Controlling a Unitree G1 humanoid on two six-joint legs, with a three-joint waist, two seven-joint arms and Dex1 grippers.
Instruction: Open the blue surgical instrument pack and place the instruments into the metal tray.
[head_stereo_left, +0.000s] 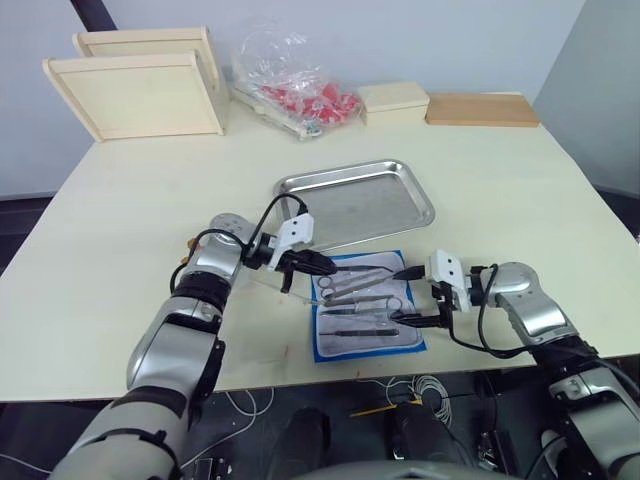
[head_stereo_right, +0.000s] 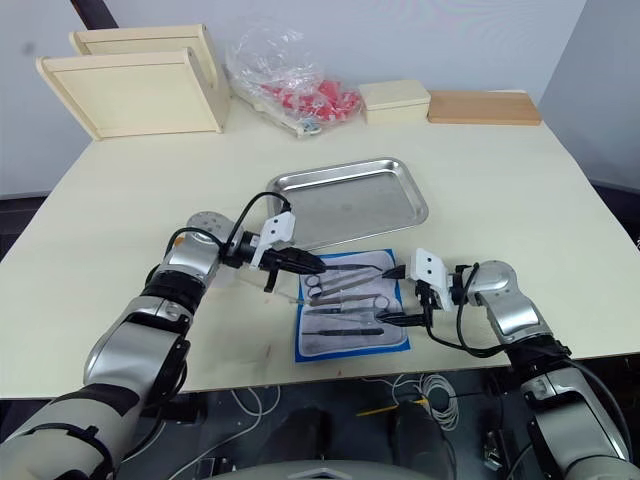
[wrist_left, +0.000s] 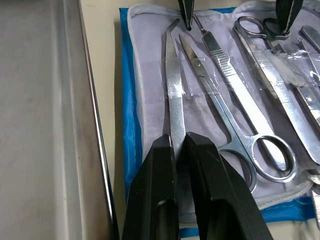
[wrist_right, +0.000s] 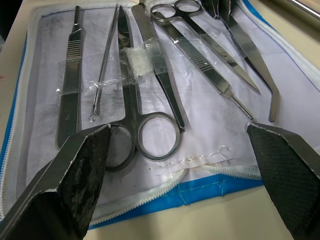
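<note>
Metal tray (head_stereo_left: 400, 205) sits mid-table, nothing in it. Blue surgical instrument pack (head_stereo_left: 322, 345) lies unfolded just beside tray's near rim, close to table's front edge. Instruments (wrist_right: 150, 90) in its pale lining: scissors, forceps, slim handles under clear pockets. My left gripper (wrist_left: 179, 150) low over pack's tray-side edge, fingers clenched on angled forceps (wrist_left: 174, 95). My right gripper (wrist_right: 177, 155) at pack's opposite end, fingers spread wide, holding nothing. Both forearms reach inward, near table.
</note>
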